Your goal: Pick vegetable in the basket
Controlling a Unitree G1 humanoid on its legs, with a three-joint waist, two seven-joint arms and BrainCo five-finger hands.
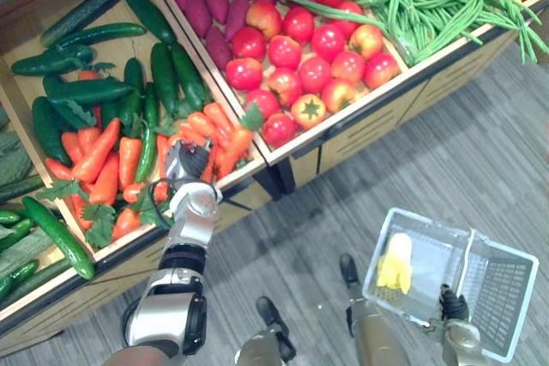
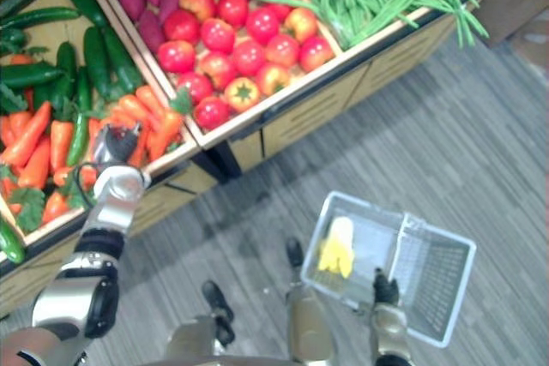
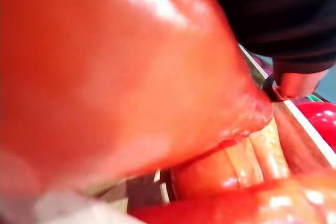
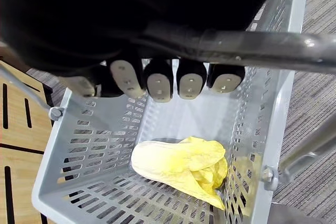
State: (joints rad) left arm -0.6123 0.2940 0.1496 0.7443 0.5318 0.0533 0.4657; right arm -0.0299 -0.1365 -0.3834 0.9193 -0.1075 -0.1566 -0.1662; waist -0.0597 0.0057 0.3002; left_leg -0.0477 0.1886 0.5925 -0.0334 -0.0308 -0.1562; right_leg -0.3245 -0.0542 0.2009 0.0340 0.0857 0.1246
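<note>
Held the basket (image 1: 497, 291) by its handle (image 4: 262, 45) in the curled right hand (image 4: 160, 83); had the left hand (image 1: 190, 165) down among the carrots (image 1: 103, 156) in the crate (image 1: 60, 293), grip impossible to tell. Risked a glossy carrot slipping free or dragging neighbours out.

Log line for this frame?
left hand: at carrots | right hand: gripping basket handle | basket: one yellow leafy vegetable

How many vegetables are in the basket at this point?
1: a yellow leafy vegetable lying on the floor of the basket, which the right hand holds by its handle. None seems hidden.
</note>
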